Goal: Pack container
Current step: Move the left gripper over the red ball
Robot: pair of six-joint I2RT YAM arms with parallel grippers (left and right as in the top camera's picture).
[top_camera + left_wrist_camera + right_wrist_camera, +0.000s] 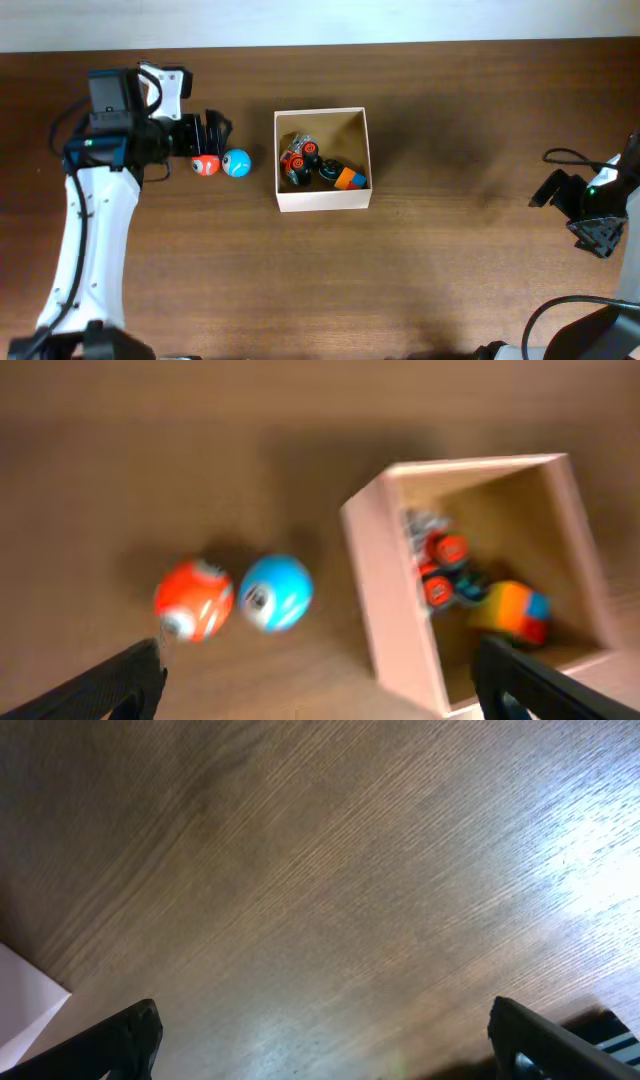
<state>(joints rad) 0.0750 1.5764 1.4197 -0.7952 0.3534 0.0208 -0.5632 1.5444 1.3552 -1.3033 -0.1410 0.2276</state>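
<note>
L claw [320, 665] spread wide, empty; R claw [322, 1020] same; container [322, 200] sq, shallow, white walls, tan inside

A dark brown wooden surface [450, 280] fills nearly the whole overhead view, its fine grain running lengthwise. Beyond the surface's far edge lies a narrow pale strip [400, 20], cream-white and plain; whether it is floor or wall cannot be told. Light falls unevenly on the surface. In the right wrist view a bright glare [590, 860] sits on the surface, the wood darkening away from it.
</note>
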